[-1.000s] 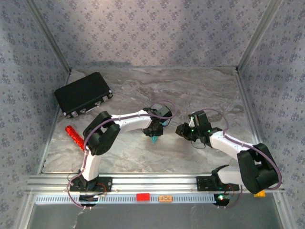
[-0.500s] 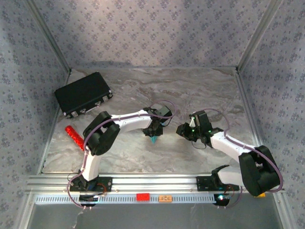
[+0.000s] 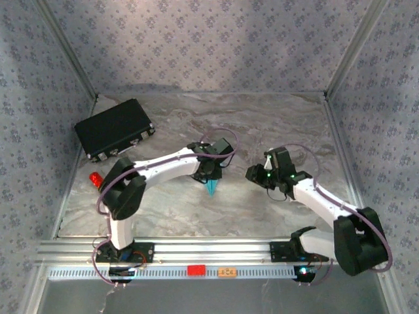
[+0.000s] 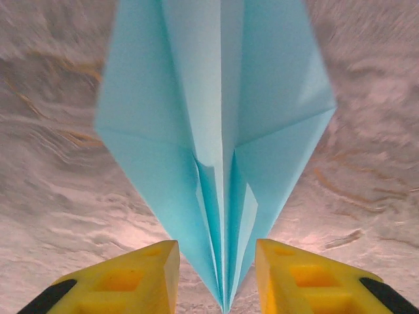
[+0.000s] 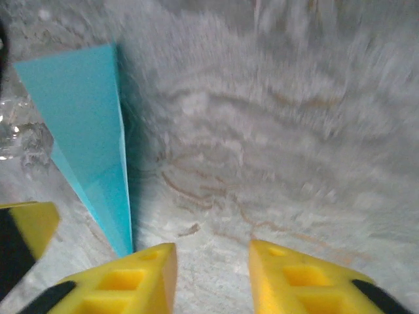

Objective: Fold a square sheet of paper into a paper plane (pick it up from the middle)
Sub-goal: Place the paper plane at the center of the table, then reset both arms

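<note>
The paper plane (image 4: 216, 118) is a slim cyan-blue dart with a centre crease and layered wings. It points toward the camera in the left wrist view, and its tip sits between the two yellow fingers of my left gripper (image 4: 216, 261). Those jaws stand well apart on either side of the thin paper and do not press it. From above, the plane (image 3: 211, 188) lies just in front of the left gripper (image 3: 209, 175) at mid table. My right gripper (image 3: 254, 174) is open and empty a little to the right. The plane (image 5: 91, 131) shows at the left of its view.
A black rectangular case (image 3: 114, 129) lies at the back left. The small red stick (image 3: 96, 178) peeks out behind the left arm's elbow. Patterned walls enclose the marbled table (image 3: 275, 124) on three sides, and a metal rail runs along the near edge.
The left arm has stretched out, its elbow swinging left over the red stick. More of the plane now shows in front of the left gripper. The right gripper shifted slightly right and back.
</note>
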### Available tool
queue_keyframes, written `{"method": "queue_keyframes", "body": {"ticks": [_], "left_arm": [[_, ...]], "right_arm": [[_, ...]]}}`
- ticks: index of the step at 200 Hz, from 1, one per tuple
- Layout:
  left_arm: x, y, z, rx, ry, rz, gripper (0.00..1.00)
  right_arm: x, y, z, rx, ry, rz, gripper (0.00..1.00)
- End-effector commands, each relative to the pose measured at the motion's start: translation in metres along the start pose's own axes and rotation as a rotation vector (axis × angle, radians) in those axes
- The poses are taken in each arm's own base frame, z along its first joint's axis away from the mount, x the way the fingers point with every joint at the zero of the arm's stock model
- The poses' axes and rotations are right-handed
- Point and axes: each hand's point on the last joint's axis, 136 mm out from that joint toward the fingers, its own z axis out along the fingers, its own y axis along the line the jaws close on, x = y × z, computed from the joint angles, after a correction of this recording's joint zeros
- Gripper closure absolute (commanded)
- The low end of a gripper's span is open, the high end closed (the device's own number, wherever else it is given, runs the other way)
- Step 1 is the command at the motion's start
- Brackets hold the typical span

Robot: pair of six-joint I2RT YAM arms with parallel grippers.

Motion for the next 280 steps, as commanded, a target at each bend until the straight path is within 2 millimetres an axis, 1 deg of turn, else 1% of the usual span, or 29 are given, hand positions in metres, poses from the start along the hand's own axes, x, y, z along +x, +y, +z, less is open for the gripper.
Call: {"method": "queue_keyframes", "body": {"ticks": [1, 8, 19, 34, 43, 50, 54, 56, 59, 75, 91, 100, 109, 118, 127, 140, 150, 185, 204, 205, 207, 208, 211, 227, 242, 251, 264, 269, 280], "left_arm": [[-0.029, 0.026, -0.043, -0.053, -0.177, 0.038, 0.64], [-0.038, 0.035, -0.05, -0.071, -0.224, 0.051, 0.64], [-0.053, 0.053, -0.065, -0.09, -0.308, 0.058, 0.57], [-0.072, 0.088, -0.077, -0.138, -0.434, 0.044, 0.42], [-0.083, 0.112, -0.082, -0.168, -0.507, 0.017, 0.26], [-0.087, 0.135, -0.08, -0.199, -0.548, -0.013, 0.13], [-0.089, 0.148, -0.082, -0.207, -0.565, -0.034, 0.09], [-0.091, 0.154, -0.082, -0.21, -0.574, -0.045, 0.04], [-0.092, 0.164, -0.083, -0.219, -0.586, -0.061, 0.01], [-0.101, 0.213, -0.083, -0.302, -0.659, -0.111, 0.0], [-0.1, 0.26, -0.077, -0.418, -0.687, -0.144, 0.0], [-0.098, 0.278, -0.072, -0.462, -0.688, -0.126, 0.0], [-0.097, 0.294, -0.067, -0.5, -0.701, -0.106, 0.0], [-0.098, 0.304, -0.06, -0.494, -0.723, -0.1, 0.0], [-0.095, 0.317, -0.057, -0.462, -0.685, -0.126, 0.0], [-0.095, 0.329, -0.052, -0.452, -0.742, -0.138, 0.0], [-0.093, 0.331, -0.045, -0.42, -0.785, -0.148, 0.0], [-0.099, 0.329, -0.021, -0.393, -0.787, -0.068, 0.0], [-0.109, 0.323, -0.019, -0.306, -0.845, -0.052, 0.0], [-0.11, 0.323, -0.019, -0.303, -0.849, -0.054, 0.0], [-0.11, 0.322, -0.018, -0.296, -0.851, -0.048, 0.0], [-0.111, 0.322, -0.018, -0.294, -0.853, -0.046, 0.0], [-0.112, 0.322, -0.018, -0.29, -0.858, -0.041, 0.0], [-0.114, 0.327, -0.012, -0.251, -0.879, -0.049, 0.0], [-0.107, 0.33, 0.004, -0.215, -0.895, -0.054, 0.0], [-0.113, 0.328, 0.005, -0.204, -0.939, -0.037, 0.0], [-0.113, 0.331, 0.014, -0.195, -0.828, -0.058, 0.0], [-0.118, 0.339, 0.014, -0.228, -0.838, -0.091, 0.0], [-0.118, 0.338, 0.015, -0.23, -0.838, -0.087, 0.0]], "right_arm": [[-0.045, -0.002, -0.04, 0.139, -0.167, -0.149, 0.55], [-0.059, -0.007, -0.054, 0.205, -0.228, -0.186, 0.47], [-0.08, -0.019, -0.075, 0.324, -0.338, -0.206, 0.36], [-0.104, -0.039, -0.097, 0.494, -0.476, -0.273, 0.28], [-0.117, -0.052, -0.105, 0.584, -0.548, -0.312, 0.27], [-0.12, -0.06, -0.104, 0.635, -0.558, -0.371, 0.27], [-0.124, -0.063, -0.103, 0.654, -0.568, -0.408, 0.26], [-0.125, -0.065, -0.102, 0.664, -0.568, -0.427, 0.26], [-0.125, -0.069, -0.099, 0.677, -0.571, -0.45, 0.26], [-0.128, -0.094, -0.086, 0.736, -0.572, -0.489, 0.23], [-0.131, -0.114, -0.073, 0.724, -0.566, -0.463, 0.23], [-0.132, -0.119, -0.065, 0.689, -0.577, -0.46, 0.23], [-0.137, -0.116, -0.06, 0.634, -0.623, -0.472, 0.23], [-0.138, -0.117, -0.054, 0.589, -0.644, -0.489, 0.23], [-0.142, -0.116, -0.049, 0.551, -0.658, -0.512, 0.23], [-0.147, -0.112, -0.04, 0.505, -0.659, -0.564, 0.24], [-0.151, -0.11, -0.037, 0.497, -0.65, -0.591, 0.24], [-0.141, -0.123, -0.02, 0.428, -0.685, -0.607, 0.24], [-0.149, -0.128, -0.019, 0.467, -0.659, -0.571, 0.23], [-0.149, -0.13, -0.019, 0.47, -0.655, -0.569, 0.22], [-0.15, -0.129, -0.016, 0.456, -0.649, -0.56, 0.07], [-0.15, -0.129, -0.016, 0.451, -0.648, -0.558, 0.04], [-0.152, -0.131, -0.017, 0.448, -0.648, -0.543, 0.01], [-0.155, -0.137, -0.02, 0.447, -0.652, -0.515, 0.01], [-0.155, -0.137, -0.02, 0.451, -0.649, -0.517, 0.01], [-0.155, -0.137, -0.021, 0.453, -0.648, -0.516, 0.01], [-0.154, -0.136, -0.02, 0.45, -0.648, -0.517, 0.01], [-0.154, -0.137, -0.02, 0.453, -0.647, -0.517, 0.01], [-0.155, -0.136, -0.02, 0.452, -0.648, -0.519, 0.01]]}}
